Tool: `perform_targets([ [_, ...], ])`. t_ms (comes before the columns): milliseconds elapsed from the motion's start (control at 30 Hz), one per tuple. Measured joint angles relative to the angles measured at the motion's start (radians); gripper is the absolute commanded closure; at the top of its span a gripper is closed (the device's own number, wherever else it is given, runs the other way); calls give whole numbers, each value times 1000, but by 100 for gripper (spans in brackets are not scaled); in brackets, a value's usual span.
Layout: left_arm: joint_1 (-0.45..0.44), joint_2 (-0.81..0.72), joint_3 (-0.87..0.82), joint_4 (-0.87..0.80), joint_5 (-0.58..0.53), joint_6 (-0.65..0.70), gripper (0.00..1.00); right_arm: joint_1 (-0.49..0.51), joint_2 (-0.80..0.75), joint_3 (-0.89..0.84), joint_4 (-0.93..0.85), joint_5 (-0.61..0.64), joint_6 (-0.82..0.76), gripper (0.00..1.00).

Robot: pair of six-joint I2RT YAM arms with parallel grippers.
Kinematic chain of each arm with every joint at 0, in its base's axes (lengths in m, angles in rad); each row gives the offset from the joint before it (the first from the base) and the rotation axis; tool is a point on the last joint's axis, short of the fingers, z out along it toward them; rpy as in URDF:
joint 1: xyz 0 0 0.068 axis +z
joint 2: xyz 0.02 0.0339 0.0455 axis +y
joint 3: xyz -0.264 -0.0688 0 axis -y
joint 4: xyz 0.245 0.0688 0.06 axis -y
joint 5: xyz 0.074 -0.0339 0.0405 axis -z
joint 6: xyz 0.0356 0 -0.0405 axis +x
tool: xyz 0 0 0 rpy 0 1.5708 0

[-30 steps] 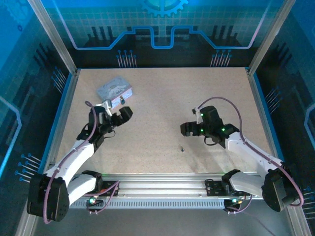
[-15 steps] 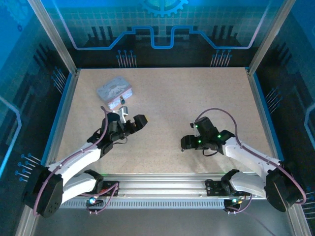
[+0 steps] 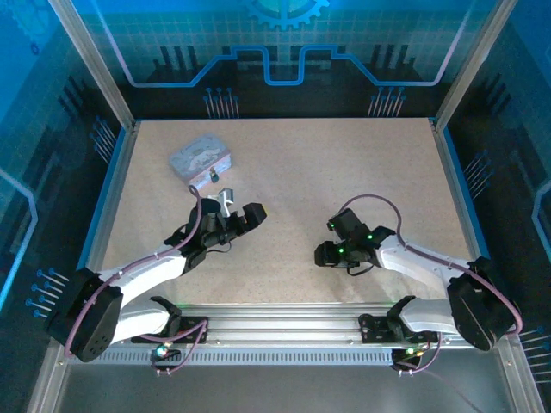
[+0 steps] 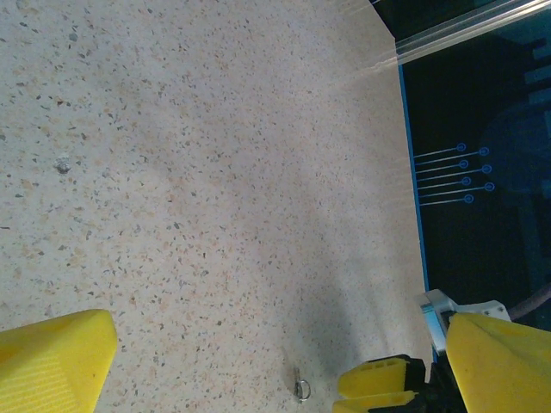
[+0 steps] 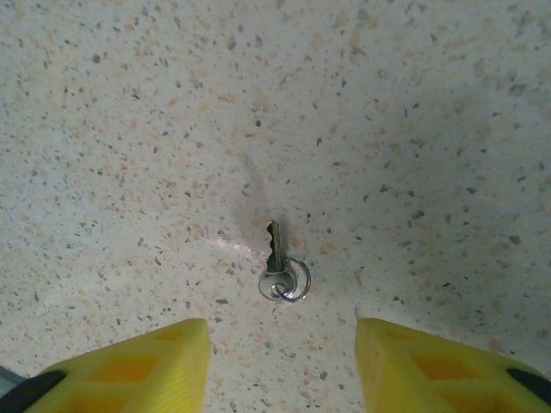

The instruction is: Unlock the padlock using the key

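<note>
In the right wrist view the key [image 5: 274,248] lies flat on the speckled table [image 5: 129,103], just below the middle of the frame. Its blade points toward the top of the frame, and its split ring [image 5: 287,281] is at the lower end. The right claw [image 5: 280,344] stands half open. Its two yellow fingertips [image 5: 155,361] sit at the bottom edge, one on each side of the key, and touch neither key nor ring.

From above, the right claw [image 3: 324,254] sits right of centre, low over the table. The left claw [image 3: 244,219] sits left of centre and points toward it.

The left wrist view shows the left claw [image 4: 275,353] spread wide, holding nothing. The key [image 4: 302,389] is a small speck at the bottom edge, just beside one yellow tip of the right claw [image 4: 379,387].

In the upper left of the overhead view lies a silvery tin [image 3: 199,156]. A tiny dark piece against its lower right corner looks like the padlock [image 3: 213,175], but it is too small to make out in detail. It is well apart from the right claw.
</note>
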Motion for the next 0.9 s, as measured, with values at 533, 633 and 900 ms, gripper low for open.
perform_targets([
  [533, 0, 0, 0, 1, 0, -1, 1, 30, 90, 0, 50, 0, 33, 67],
  [633, 0, 0, 0, 1, 0, -1, 1, 30, 102, 0, 53, 0, 37, 69],
  [900, 0, -2, 0, 1, -8, -1, 1, 37, 130, 6, 57, 8, 43, 76],
])
